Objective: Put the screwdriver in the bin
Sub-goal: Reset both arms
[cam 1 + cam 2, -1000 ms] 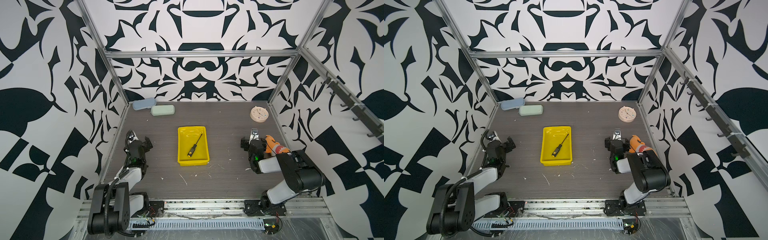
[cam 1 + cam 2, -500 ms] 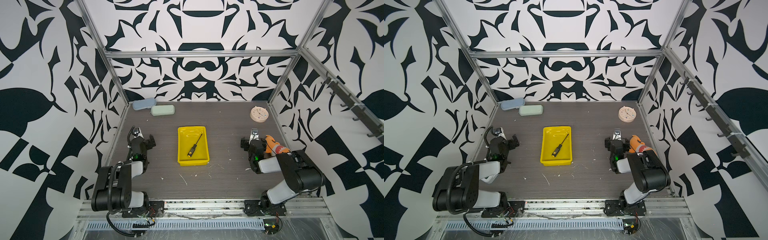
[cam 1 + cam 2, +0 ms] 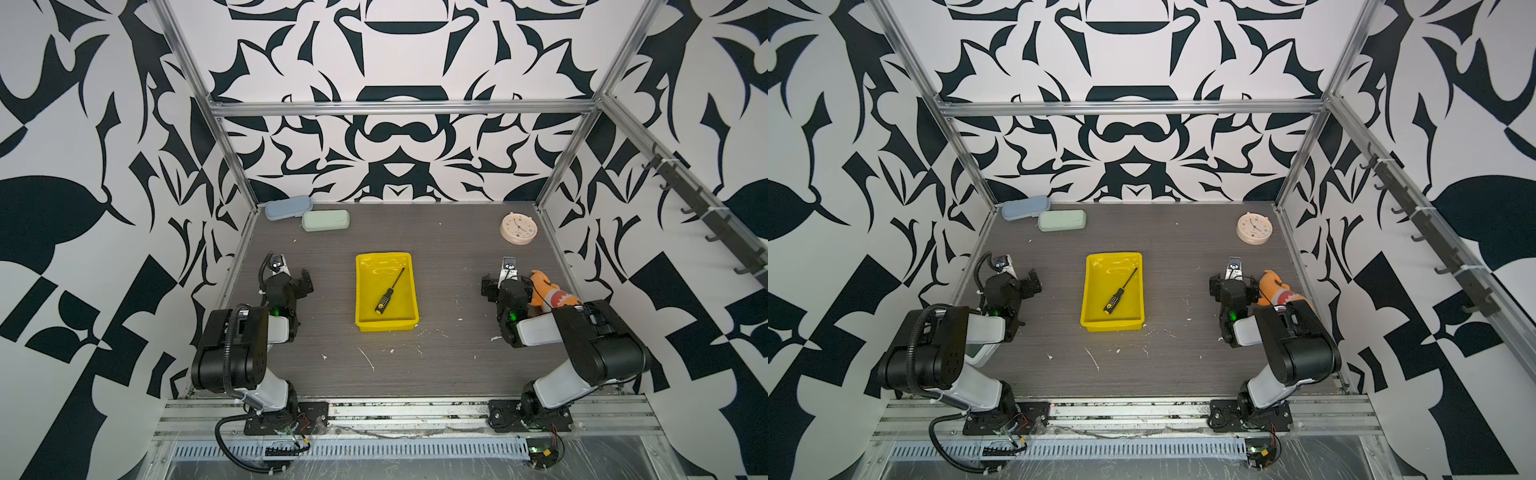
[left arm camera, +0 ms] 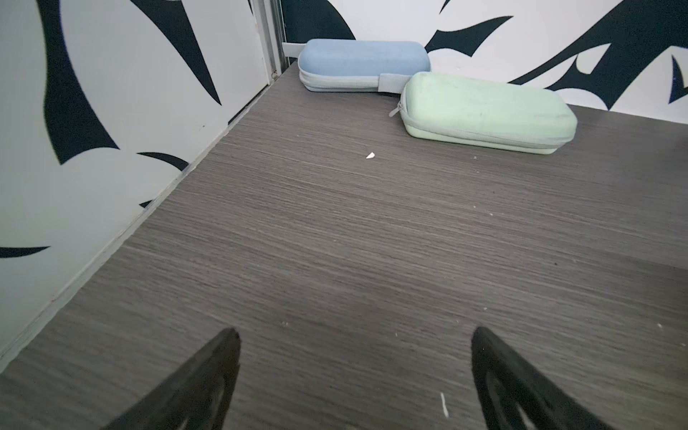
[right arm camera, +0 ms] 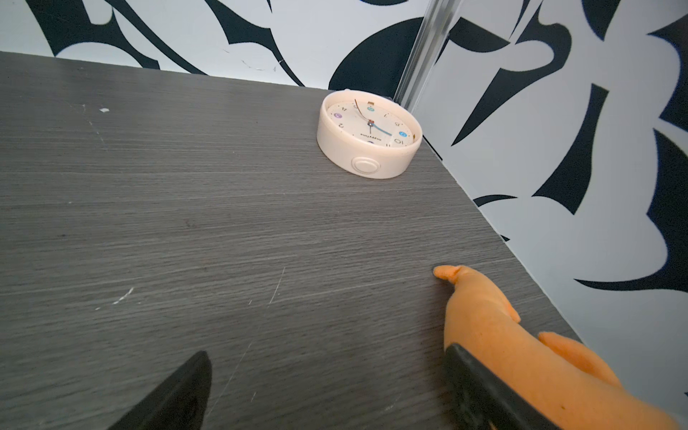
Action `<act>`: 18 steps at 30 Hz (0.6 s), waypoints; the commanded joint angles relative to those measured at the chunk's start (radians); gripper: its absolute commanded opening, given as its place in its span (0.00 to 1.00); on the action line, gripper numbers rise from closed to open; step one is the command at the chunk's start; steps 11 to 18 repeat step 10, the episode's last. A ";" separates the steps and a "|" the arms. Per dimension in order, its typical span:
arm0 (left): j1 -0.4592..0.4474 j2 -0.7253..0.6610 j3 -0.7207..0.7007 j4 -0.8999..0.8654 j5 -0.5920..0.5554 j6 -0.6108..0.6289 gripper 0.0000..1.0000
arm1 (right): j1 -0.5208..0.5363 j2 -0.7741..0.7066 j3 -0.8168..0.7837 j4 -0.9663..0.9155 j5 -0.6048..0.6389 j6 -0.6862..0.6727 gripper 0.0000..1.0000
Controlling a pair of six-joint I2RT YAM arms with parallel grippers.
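Note:
The screwdriver [image 3: 388,293] [image 3: 1120,291], with its black dotted handle and yellow end cap, lies slantwise inside the yellow bin [image 3: 386,328] [image 3: 1113,326] at the middle of the table in both top views. My left gripper [image 3: 293,275] [image 4: 355,333] is low over the table to the left of the bin, open and empty. My right gripper [image 3: 508,279] [image 5: 327,352] rests to the right of the bin, also open with only bare table between its fingers. Neither wrist view shows the bin or the screwdriver.
A pale blue case [image 3: 288,208] [image 4: 363,63] and a green case [image 3: 325,220] [image 4: 484,111] lie at the back left. A cream clock [image 3: 518,228] [image 5: 368,134] lies at the back right. An orange plush toy [image 3: 548,291] [image 5: 521,357] lies against my right gripper's outer finger. White scraps dot the table.
My left arm has folded up, its elbow rising, and its gripper has shifted slightly towards the back. The right arm, bin and screwdriver have not moved.

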 commanded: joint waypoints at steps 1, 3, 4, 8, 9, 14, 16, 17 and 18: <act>0.004 -0.007 0.022 -0.003 0.029 0.013 0.99 | 0.003 -0.009 0.022 0.011 0.001 0.006 0.99; 0.004 -0.006 0.021 0.007 0.030 0.014 0.99 | 0.001 -0.005 0.025 0.009 -0.007 0.008 0.99; 0.004 -0.005 0.020 0.008 0.029 0.014 0.99 | 0.000 -0.004 0.027 0.004 -0.010 0.013 0.99; 0.004 -0.005 0.021 0.005 0.029 0.015 0.99 | -0.030 -0.014 0.034 -0.028 -0.067 0.029 0.99; 0.004 -0.006 0.022 0.005 0.029 0.014 0.99 | -0.030 -0.015 0.030 -0.021 -0.063 0.024 0.99; 0.003 -0.004 0.021 0.005 0.030 0.014 0.99 | -0.029 -0.015 0.029 -0.019 -0.063 0.023 0.99; 0.003 -0.004 0.021 0.005 0.030 0.014 0.99 | -0.029 -0.015 0.029 -0.019 -0.063 0.023 0.99; 0.003 -0.004 0.021 0.005 0.030 0.014 0.99 | -0.029 -0.015 0.029 -0.019 -0.063 0.023 0.99; 0.003 -0.004 0.021 0.005 0.030 0.014 0.99 | -0.029 -0.015 0.029 -0.019 -0.063 0.023 0.99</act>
